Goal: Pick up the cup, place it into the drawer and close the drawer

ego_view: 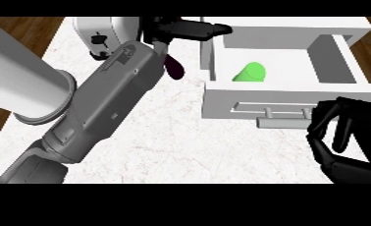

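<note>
A green cup point(251, 72) lies on its side inside the open white drawer point(253, 101), near the drawer's left wall. My left forearm crosses the counter from the lower left, and my left hand point(176, 29) hovers by the drawer's back left corner. Its fingers point(210, 28) are straight, reach over the drawer's edge and hold nothing. The hand is apart from the cup. At the lower right, my right hand point(334, 139) rests with relaxed fingers up, just right of the drawer's handle point(281, 118) and empty.
A white toaster point(101, 36) stands at the counter's back left. A dark maroon object point(174, 67) lies beside the drawer's left wall, partly under my left wrist. A large pale cylinder point(33, 87) fills the left edge. The marble counter point(181, 146) stretches in front of the drawer.
</note>
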`<control>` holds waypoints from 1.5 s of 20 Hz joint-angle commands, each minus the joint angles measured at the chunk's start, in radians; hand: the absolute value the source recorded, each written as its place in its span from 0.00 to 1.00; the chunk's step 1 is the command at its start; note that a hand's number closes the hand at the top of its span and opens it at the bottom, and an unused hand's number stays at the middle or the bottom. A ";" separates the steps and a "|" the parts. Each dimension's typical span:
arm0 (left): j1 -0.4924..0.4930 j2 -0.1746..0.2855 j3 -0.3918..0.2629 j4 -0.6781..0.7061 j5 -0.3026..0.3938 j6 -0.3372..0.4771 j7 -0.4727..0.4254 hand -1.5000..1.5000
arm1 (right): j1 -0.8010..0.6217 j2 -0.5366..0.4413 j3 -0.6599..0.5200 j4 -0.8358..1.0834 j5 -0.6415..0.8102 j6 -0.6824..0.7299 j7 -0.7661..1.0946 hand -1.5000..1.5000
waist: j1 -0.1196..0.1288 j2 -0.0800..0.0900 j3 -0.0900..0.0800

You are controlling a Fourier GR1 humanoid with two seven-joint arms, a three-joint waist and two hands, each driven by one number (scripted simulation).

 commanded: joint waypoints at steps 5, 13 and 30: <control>0.324 0.192 0.003 -0.358 -0.001 0.007 0.069 0.00 | 0.068 -0.055 0.024 -0.029 0.131 0.051 -0.019 1.00 | 0.011 -0.003 0.000; 0.612 0.321 0.072 -0.601 0.029 -0.071 0.087 0.00 | -0.022 -0.015 0.123 0.182 0.393 -0.016 -0.099 1.00 | 0.009 0.008 0.001; 0.936 0.463 0.260 -0.712 0.072 -0.344 0.059 0.00 | -0.161 -0.015 0.331 0.668 0.952 -0.246 -0.369 0.00 | -0.005 0.011 0.001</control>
